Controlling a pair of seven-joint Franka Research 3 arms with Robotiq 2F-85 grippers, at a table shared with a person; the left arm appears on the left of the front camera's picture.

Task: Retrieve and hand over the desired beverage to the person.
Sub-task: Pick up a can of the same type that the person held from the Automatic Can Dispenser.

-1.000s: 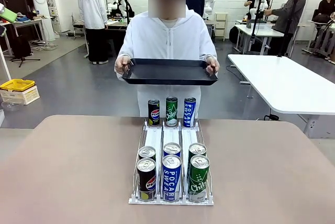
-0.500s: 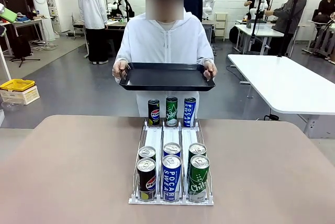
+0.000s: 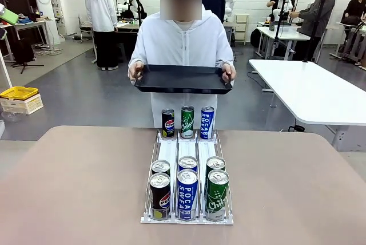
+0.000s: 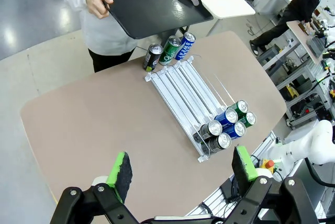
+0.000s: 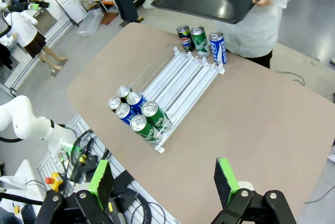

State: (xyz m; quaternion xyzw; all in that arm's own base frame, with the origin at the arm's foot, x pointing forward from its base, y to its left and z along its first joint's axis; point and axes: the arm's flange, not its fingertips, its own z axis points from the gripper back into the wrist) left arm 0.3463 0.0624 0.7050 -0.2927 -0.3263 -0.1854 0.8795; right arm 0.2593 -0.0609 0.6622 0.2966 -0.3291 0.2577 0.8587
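Currently both tools are spread wide and empty: the left gripper (image 4: 181, 169) and right gripper (image 5: 163, 178) hover high above the table (image 3: 74, 182). The front row of the white rack (image 3: 168, 151) holds a Pepsi can (image 3: 159, 196), Pocari Sweat can (image 3: 187, 193) and green Chilsung can (image 3: 217, 194). The person (image 3: 182, 42) holds a black tray (image 3: 183, 79) beyond. Confirm the choice, then grasp that can mid-body, upright.

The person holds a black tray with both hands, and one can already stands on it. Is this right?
Not quite. The person does hold the black tray with both hands, but no can stands on it: the left wrist view shows its surface bare. The cans are all down at the rack on the table.
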